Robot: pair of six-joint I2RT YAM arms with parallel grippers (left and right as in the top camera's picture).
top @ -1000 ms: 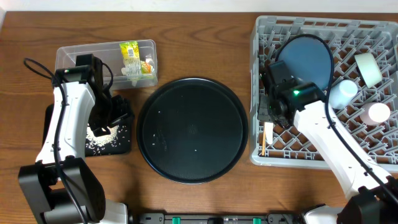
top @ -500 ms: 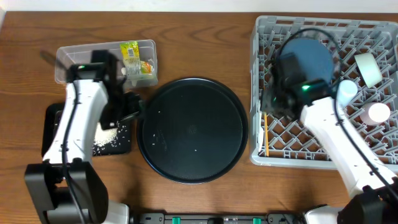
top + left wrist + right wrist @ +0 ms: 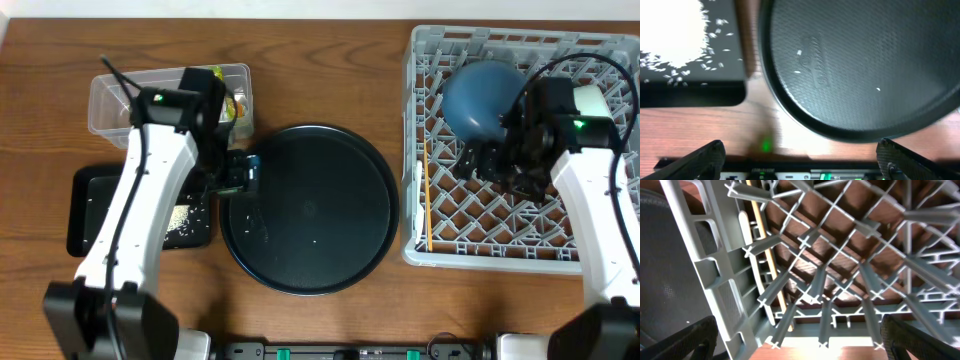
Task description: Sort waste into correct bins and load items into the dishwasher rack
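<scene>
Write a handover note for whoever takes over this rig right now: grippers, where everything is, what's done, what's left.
Left gripper: open, empty, over the left rim of the round black tray.
Right gripper: open, empty, above the floor of the dishwasher rack.
Done: blue plate, wooden stick and whitish cup are in the rack; wrappers in the clear tub; rice pile on the black rectangular tray.
Left: a few stray grains on the round tray. The right arm hides part of the rack, so check there for the other cup and the bowl.
</scene>
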